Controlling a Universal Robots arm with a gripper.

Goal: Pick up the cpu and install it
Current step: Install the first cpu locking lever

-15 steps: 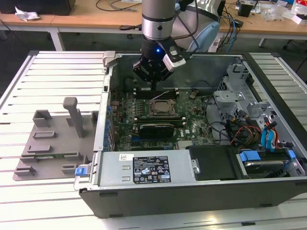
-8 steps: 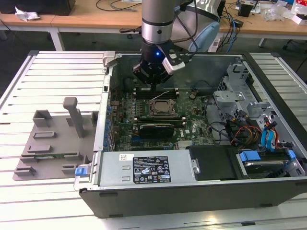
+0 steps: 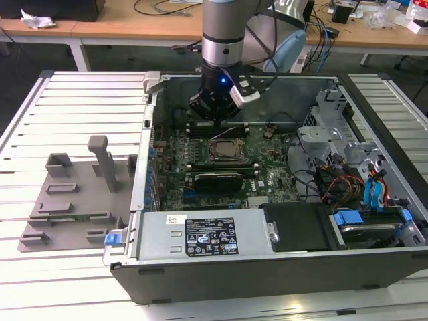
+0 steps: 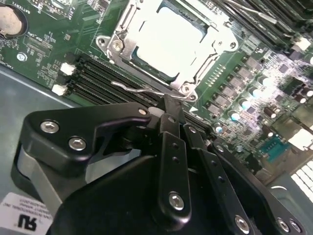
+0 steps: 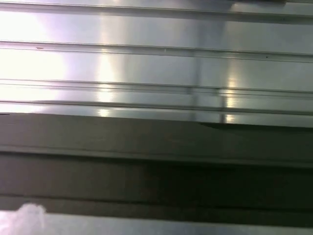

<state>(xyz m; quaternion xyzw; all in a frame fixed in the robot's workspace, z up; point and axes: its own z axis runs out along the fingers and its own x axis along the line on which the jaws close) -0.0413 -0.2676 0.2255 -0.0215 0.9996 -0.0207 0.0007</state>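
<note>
Gripper [image 4: 168, 110], jaws together and empty, hovers beside the cpu [image 4: 168, 41] seated in its socket; dropping lower could snag the lever [image 4: 142, 89].

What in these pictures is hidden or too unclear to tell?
- Cpu: glare whitens its top in the socket frame; seating unclear.
- Motherboard: in the exterior view the arm hides the part behind the socket.
</note>
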